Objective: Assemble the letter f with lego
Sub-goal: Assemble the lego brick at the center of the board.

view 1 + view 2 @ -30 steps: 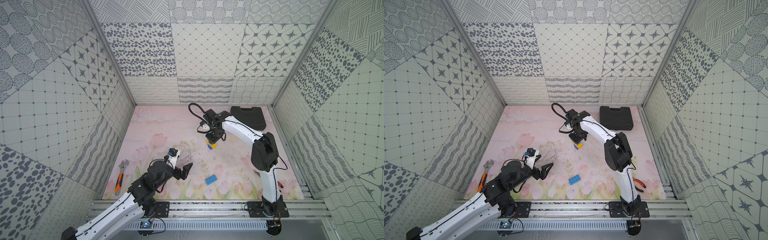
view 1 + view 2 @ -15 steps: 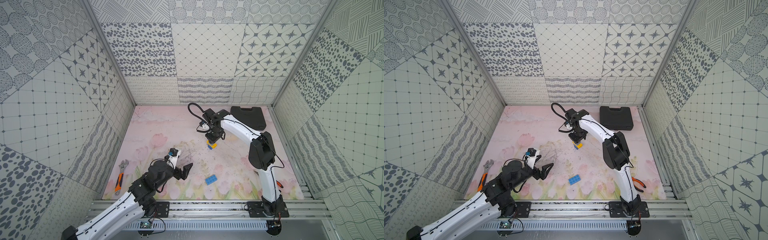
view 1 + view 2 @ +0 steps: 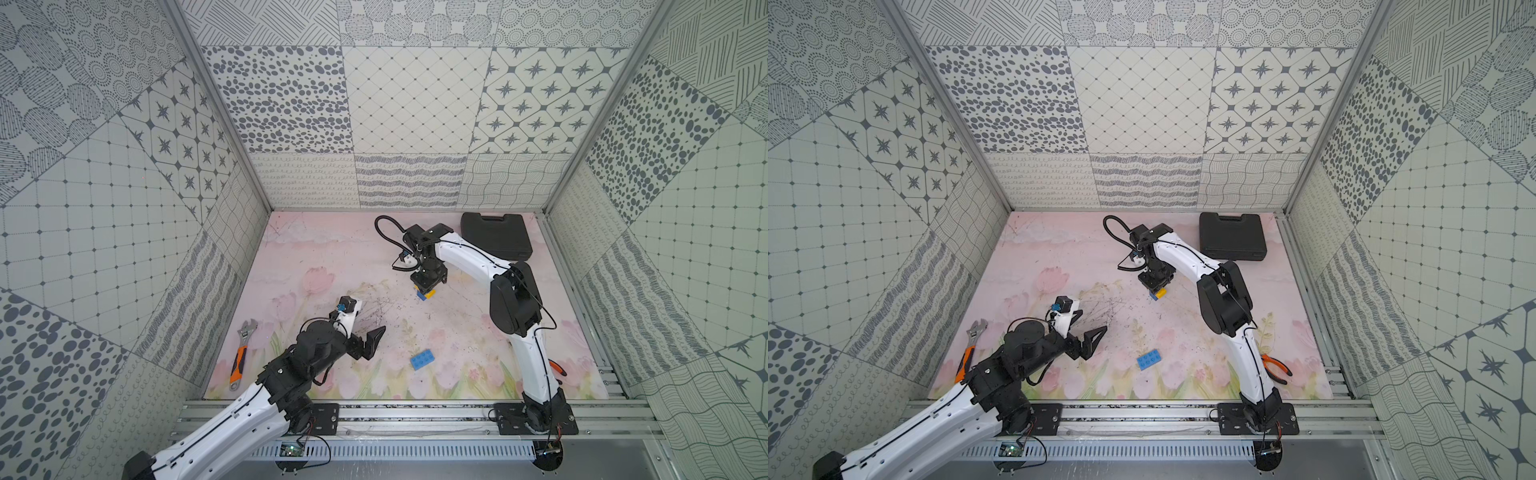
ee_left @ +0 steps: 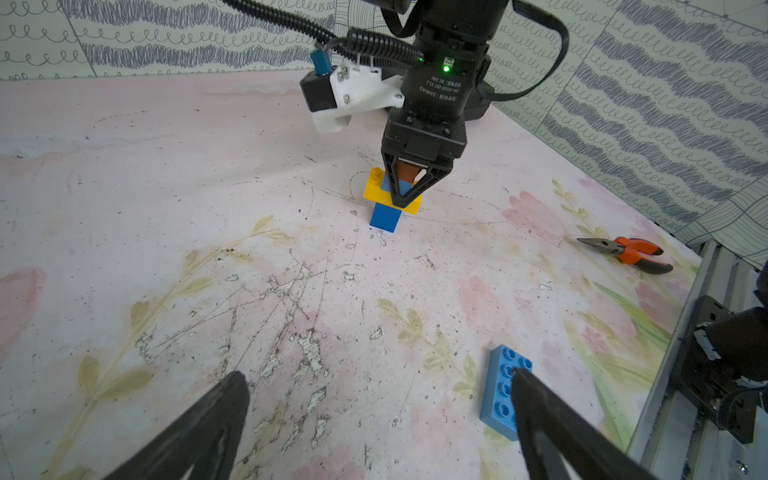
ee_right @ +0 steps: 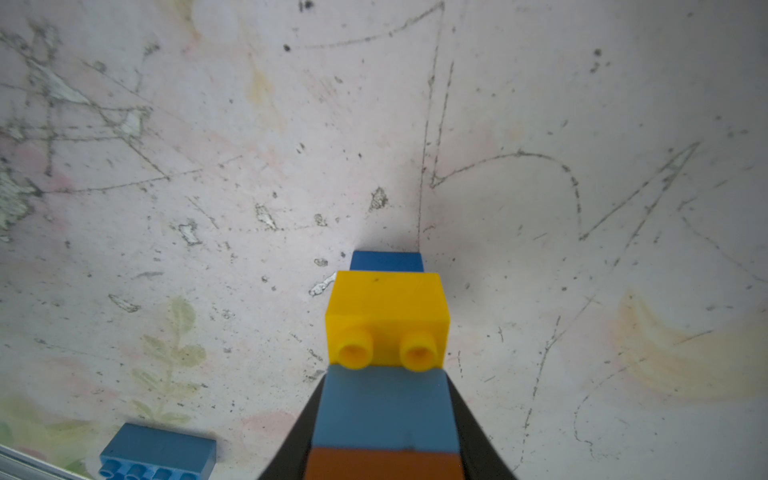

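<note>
while the left gripper (image 4: 376,374) hung wide open and empty near the loose long blue brick (image 3: 424,359), the right gripper (image 4: 406,202) pinched the top of the lego column (image 4: 385,218) on the mat (image 3: 316,257), its yellow brick (image 4: 374,189) jutting sideways.

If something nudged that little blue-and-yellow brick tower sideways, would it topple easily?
Probably tippy: the tower stands on one small blue brick, with the yellow brick overhanging one side. It likely moves as one stiff piece, since the bricks look pressed tight. Small plastic, so probably light.
</note>
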